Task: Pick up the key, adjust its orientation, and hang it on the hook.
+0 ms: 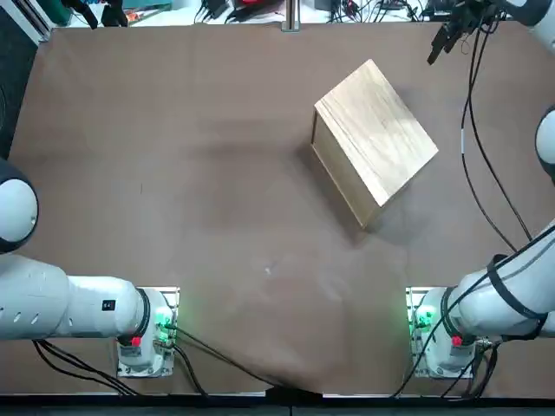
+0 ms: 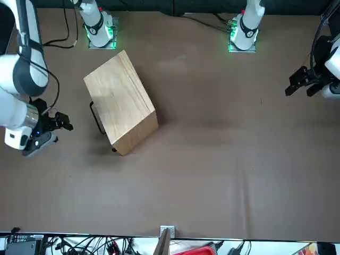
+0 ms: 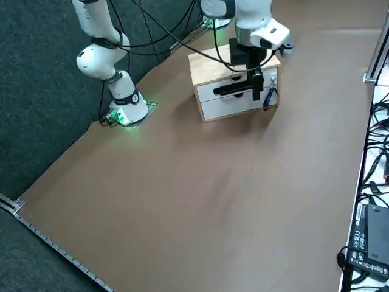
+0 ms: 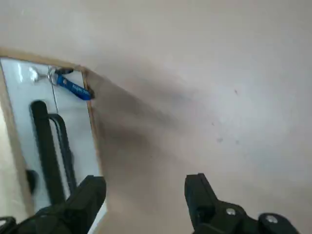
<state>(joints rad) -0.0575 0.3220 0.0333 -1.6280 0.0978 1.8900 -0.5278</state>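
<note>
Right wrist view shows the blue key strap (image 4: 74,88), hidden from overhead.

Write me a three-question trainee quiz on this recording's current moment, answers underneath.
1. True or false: the right gripper is gripping the key.
2. Multiple choice: the blue key fob is on which part of the wooden drawer box? A) wooden top B) white drawer front C) underside
3. Fill in: the right gripper's fingers are ____.

Key: 1. False, it holds nothing. 2. B. 3. open.
</note>
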